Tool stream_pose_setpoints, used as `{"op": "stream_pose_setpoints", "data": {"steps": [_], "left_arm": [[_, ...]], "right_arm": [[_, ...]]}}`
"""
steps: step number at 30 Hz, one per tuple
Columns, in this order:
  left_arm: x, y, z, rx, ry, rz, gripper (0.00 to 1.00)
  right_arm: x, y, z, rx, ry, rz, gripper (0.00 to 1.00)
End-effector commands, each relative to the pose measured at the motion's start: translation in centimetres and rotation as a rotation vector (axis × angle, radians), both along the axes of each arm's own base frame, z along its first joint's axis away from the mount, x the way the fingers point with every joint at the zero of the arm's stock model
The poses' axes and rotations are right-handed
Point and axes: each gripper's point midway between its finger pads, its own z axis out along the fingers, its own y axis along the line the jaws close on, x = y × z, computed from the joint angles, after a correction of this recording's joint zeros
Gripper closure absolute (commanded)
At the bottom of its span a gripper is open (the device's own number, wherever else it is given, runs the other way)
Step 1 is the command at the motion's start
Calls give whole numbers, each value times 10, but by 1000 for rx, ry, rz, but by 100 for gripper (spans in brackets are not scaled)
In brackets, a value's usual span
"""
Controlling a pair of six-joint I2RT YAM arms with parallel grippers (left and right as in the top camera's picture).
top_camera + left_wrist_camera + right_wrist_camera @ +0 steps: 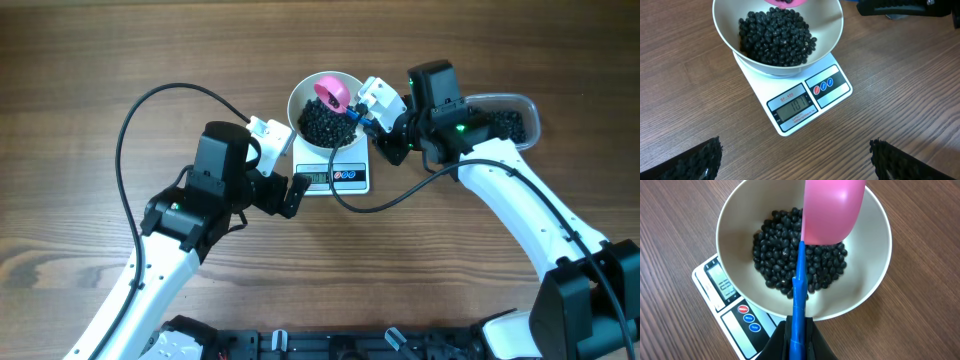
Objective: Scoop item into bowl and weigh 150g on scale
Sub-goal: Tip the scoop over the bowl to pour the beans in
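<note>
overhead view: a white bowl [297, 100] sits on a small white scale [345, 180] near the middle of the wooden worktop [80, 60]; a heap of black beans [322, 124] lies in the bottom of the bowl; a pink scoop [332, 93] hangs over the far side of the bowl, above the beans; its blue handle [356, 113] runs to the right tool [366, 116], whose fingers are pressed together on it, pinching it; the right wrist view shows that grip from behind, the handle clamped between two dark fingers and the scoop tilted over the heap; a clear tub [530, 115] holding more beans stands on the worktop to the right of the scale, partly hidden by the right arm; the left tool [288, 165] is just left of the scale, spread wide and holding nothing; in the left wrist view its two dark fingertips [700, 160] sit at the bottom corners, well apart, with bare worktop between them and the scale ahead; the display [792, 106] on the scale's front edge shows digits that look like 101; one red and two blue buttons [823, 86] sit beside it
</note>
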Motion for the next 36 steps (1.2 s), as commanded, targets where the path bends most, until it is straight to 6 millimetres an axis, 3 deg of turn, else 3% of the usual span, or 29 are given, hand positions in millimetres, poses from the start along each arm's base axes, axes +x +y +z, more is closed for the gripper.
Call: {"op": "stream_pose_setpoints", "data": {"steps": [1,9,25,29,32,36], "left_arm": [[-2,-2,-4,4,9,-18,0],[-2,-2,-4,5,9,-17,0],[-2,-2,-4,5,9,-17,0],[-2,-2,-4,5,9,-17,0],[-2,-2,-4,4,9,-18,0],[-2,-2,-4,5,9,-17,0]], "right_arm": [[4,3,12,23,-29,-10,96],[17,0,19,1,-104,-24,96],[11,5,18,8,-97,27,96],[19,-5,17,-39,-125,-18,96],[15,3,20,-7,-119,18,95],[20,-3,19,-70,-171,39,96]]}}
